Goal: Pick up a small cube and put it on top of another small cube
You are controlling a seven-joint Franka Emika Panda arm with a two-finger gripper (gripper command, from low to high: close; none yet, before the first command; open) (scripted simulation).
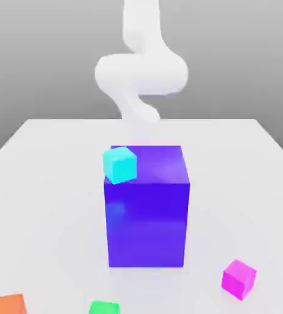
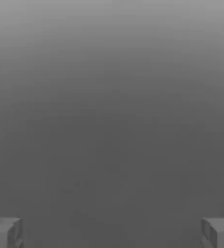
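White tabletop [image 1: 40, 159] carries the small cube [image 1: 239, 279] near its front edge toward the exterior view's right, while the gripper [image 2: 112, 232], spread wide and empty, risks clipping the big blue block [image 1: 147, 208] when descending.
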